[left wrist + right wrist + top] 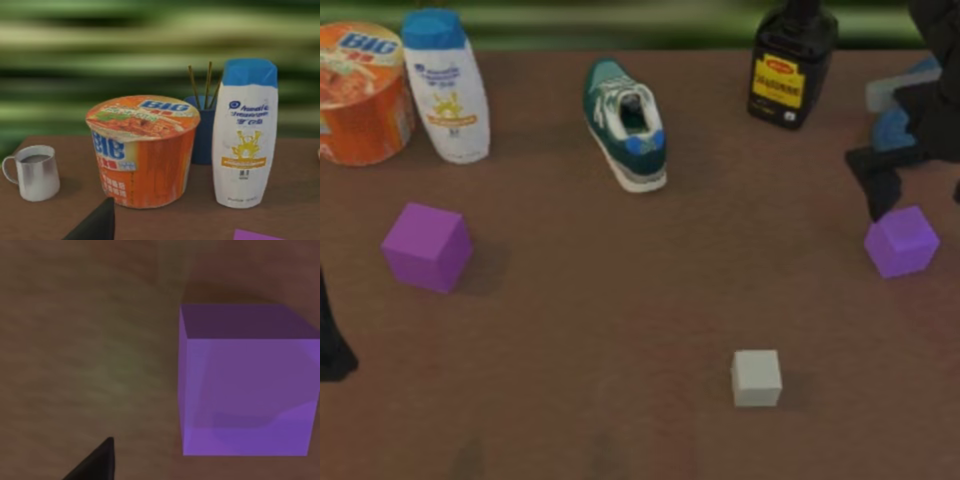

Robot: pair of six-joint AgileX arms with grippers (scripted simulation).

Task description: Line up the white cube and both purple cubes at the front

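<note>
The larger purple cube (427, 246) sits at the table's left, and a sliver of it (257, 235) shows in the left wrist view. At the right edge lies the smaller purple cube (901, 241), which fills the right wrist view (245, 390). The small off-white cube (757, 378) rests right of centre, toward the front. My right gripper (920, 203) hangs open just behind and above the smaller purple cube. One black fingertip (102, 457) shows beside that cube, clear of it. My left gripper (330, 355) is parked at the left edge, open and holding nothing.
Along the back stand an orange noodle cup (358, 92), a white shampoo bottle (446, 85), a green sneaker (626, 122) and a dark sauce bottle (792, 62). The left wrist view also shows a metal mug (35, 172) and a blue pen holder (202, 130).
</note>
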